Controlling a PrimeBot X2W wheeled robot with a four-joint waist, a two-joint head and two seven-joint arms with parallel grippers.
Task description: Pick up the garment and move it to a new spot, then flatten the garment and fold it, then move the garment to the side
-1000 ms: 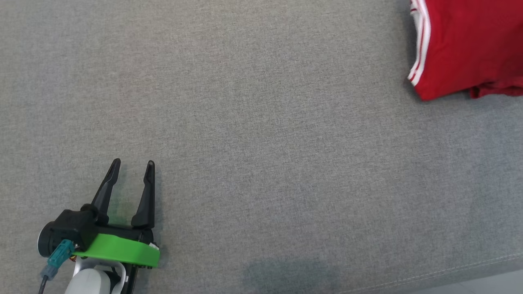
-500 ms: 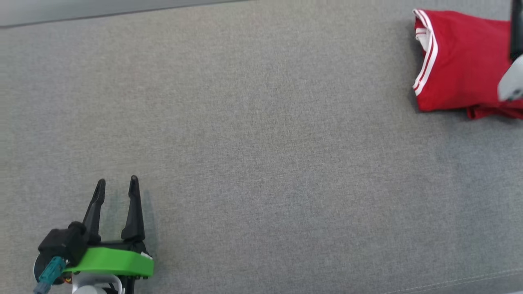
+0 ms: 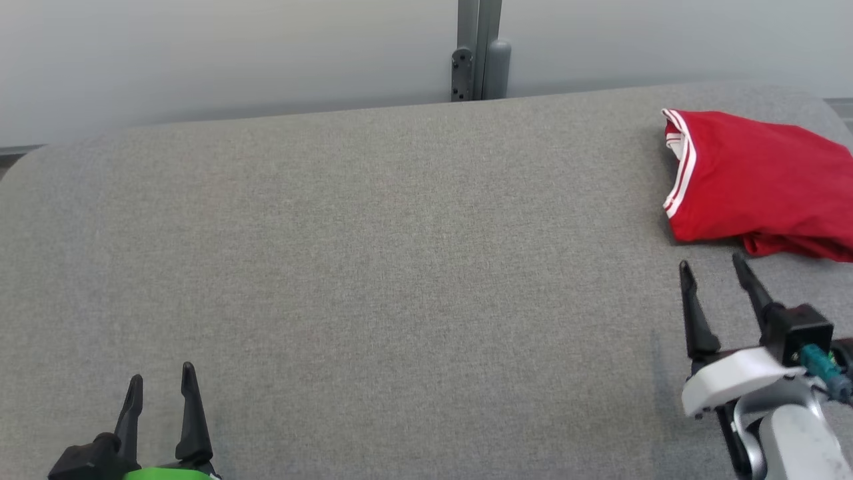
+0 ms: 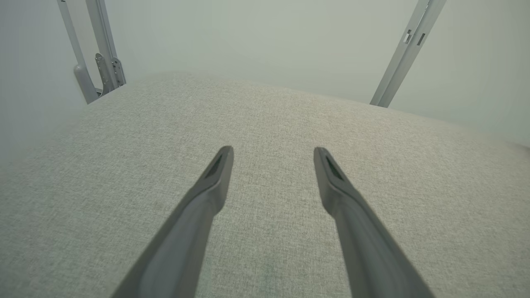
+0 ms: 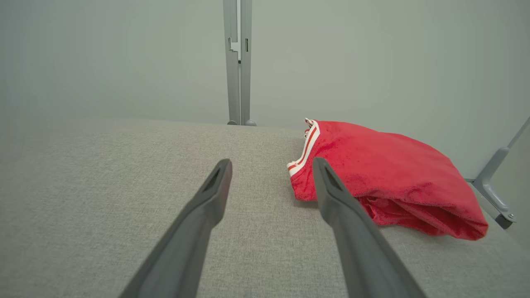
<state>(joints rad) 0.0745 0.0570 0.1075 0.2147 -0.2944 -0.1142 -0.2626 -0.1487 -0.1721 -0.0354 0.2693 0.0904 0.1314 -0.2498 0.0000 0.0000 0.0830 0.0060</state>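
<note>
- as the grey fabric-covered surface (image 3: 400,267) lies bare across its centre and left, nothing obstructs either arm; judged adequate working room.
- red garment (image 3: 753,180) lies folded in a compact stack at the far right corner of the surface, close to the rim. this reads as the side position the task calls for, so the job is judged at or near completion.
- right gripper (image 3: 710,261) stands just beside the garment's near edge, not touching it, fingers spread apart and holding nothing.
- left gripper (image 3: 162,372) sits at the near left, well apart from the garment, fingers likewise spread and empty, apparently parked clear.
- white-striped trim (image 3: 681,167) faces the centre; the lower layers bunch slightly at the near edge.
</note>
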